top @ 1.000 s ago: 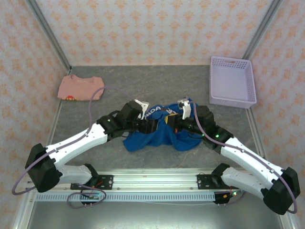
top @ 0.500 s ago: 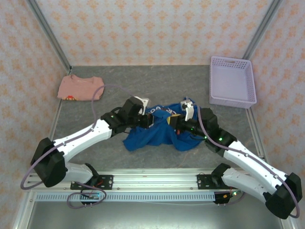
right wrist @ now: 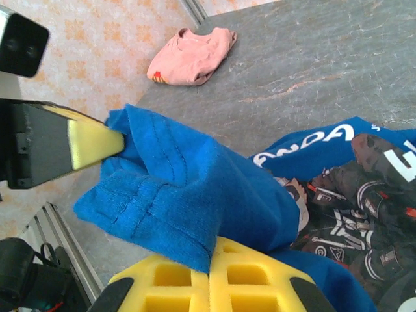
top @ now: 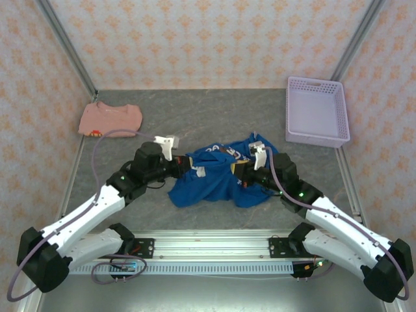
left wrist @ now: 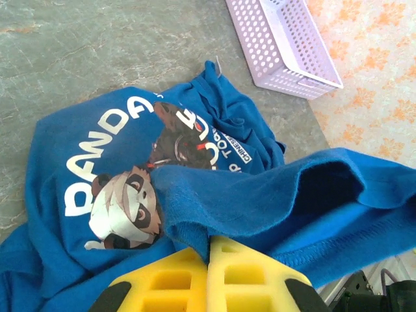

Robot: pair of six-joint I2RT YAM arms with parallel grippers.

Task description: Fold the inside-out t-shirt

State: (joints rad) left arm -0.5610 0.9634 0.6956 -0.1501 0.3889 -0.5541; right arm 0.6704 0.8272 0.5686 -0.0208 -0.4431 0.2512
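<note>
The left arm is stretched inward from the near-left corner, the left gripper (top: 194, 169) clamped on a fold of the royal-blue t-shirt (top: 218, 185), which is bunched mid-table (top: 214, 117) between both wrists. The right gripper (top: 238, 171), angled leftward, is pinched onto another raised fold.

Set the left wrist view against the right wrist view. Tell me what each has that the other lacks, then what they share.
Left wrist view: the lavender perforated basket stands on the table past the shirt, apart from it.
Right wrist view: the salmon-pink shirt lies folded near the wall, well apart from the blue one.
Shared: the blue t-shirt is bunched on the grey table with its white lettering and dark print showing. In each view the camera's own yellow fingers are shut on a fold of it: left gripper, right gripper.
</note>
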